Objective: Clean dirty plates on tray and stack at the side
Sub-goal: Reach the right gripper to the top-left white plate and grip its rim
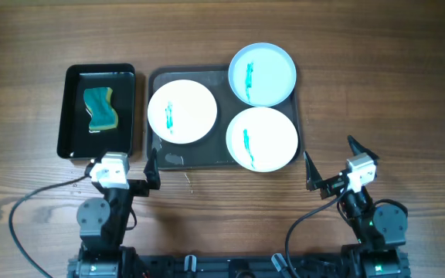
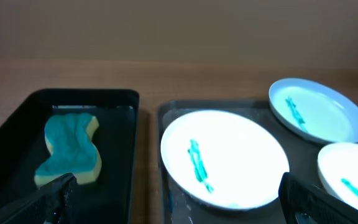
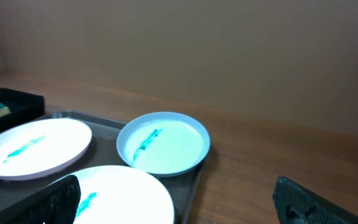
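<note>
Left gripper, right gripper: jaws spread; grey tray holds three smeared plates; black tray holds sponge.

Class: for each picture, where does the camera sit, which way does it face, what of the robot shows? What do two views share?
Overhead: above the table, looking straight down on the tray; left gripper and right gripper, both open, at the bottom.
Left wrist: low, facing the sponge and tray; own fingers in bottom corners.
Right wrist: low, facing the bluish plate; own fingers in bottom corners.
Shared: all three show the bluish plate.
</note>
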